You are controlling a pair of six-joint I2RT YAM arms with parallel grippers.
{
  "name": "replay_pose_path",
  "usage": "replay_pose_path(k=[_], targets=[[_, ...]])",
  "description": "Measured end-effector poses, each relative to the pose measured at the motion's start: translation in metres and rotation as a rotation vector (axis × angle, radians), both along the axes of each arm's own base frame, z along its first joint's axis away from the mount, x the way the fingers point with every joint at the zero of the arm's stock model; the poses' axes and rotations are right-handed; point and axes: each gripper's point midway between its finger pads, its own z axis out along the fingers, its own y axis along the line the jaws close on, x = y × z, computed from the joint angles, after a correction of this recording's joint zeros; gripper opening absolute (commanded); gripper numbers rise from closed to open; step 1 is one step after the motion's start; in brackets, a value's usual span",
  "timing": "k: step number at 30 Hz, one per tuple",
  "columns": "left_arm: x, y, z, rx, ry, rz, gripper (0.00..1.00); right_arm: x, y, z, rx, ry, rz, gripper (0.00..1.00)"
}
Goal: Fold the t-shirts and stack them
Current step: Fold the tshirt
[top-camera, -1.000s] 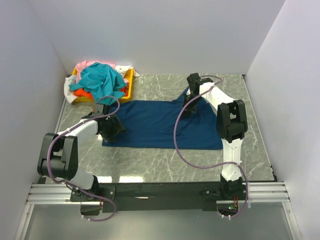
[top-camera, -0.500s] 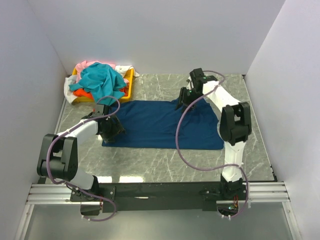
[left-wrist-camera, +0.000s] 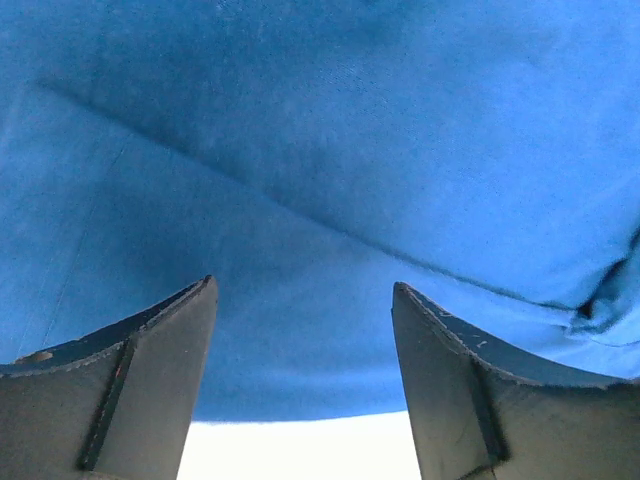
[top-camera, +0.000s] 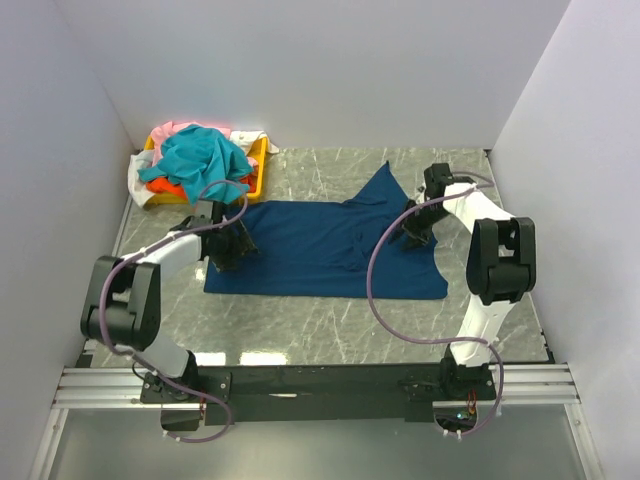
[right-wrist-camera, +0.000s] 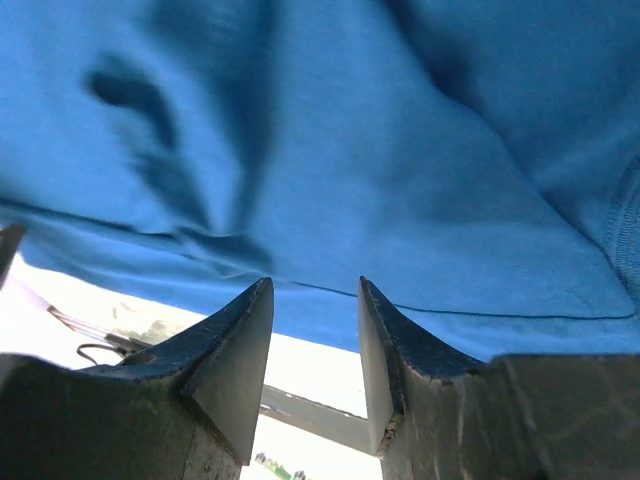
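Note:
A large navy blue t-shirt (top-camera: 320,250) lies spread on the marble table, one sleeve pointing to the back (top-camera: 383,180). My left gripper (top-camera: 228,245) hovers low over its left edge, open, with only blue cloth (left-wrist-camera: 320,180) beyond the fingers. My right gripper (top-camera: 418,225) is over the shirt's right part, open with nothing between the jaws; the blue fabric (right-wrist-camera: 330,150) fills its wrist view. Teal (top-camera: 205,160), orange (top-camera: 170,186), pink (top-camera: 175,130) and white (top-camera: 135,178) t-shirts are heaped at the back left.
The heap sits in a shallow yellow tray (top-camera: 262,160) in the back left corner. White walls close in the table on the left, back and right. Purple cables (top-camera: 375,290) hang from both arms over the shirt.
My right gripper let go of the shirt's back sleeve, opened, and swung right and nearer. The sleeve now lies flat pointing back. The left gripper shifted slightly right and toward the back.

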Motion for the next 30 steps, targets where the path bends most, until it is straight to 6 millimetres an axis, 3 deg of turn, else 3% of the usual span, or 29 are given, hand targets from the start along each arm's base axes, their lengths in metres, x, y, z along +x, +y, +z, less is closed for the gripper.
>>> replay_pose_path(k=[3, 10, 15, 30], targets=[[0.002, -0.004, -0.014, -0.012, 0.024, -0.013, 0.78, -0.011, -0.004, -0.015, -0.007, 0.047, -0.002, 0.46], [0.009, -0.008, -0.012, -0.036, -0.012, -0.021, 0.80, -0.031, -0.011, -0.035, -0.028, 0.110, 0.000, 0.45], [0.007, -0.008, -0.012, -0.050, -0.047, -0.008, 0.81, -0.059, -0.017, -0.053, -0.037, 0.197, -0.018, 0.45], [-0.018, -0.006, -0.012, -0.091, -0.053, 0.049, 0.82, -0.134, -0.014, -0.056, 0.006, 0.327, -0.085, 0.45]])
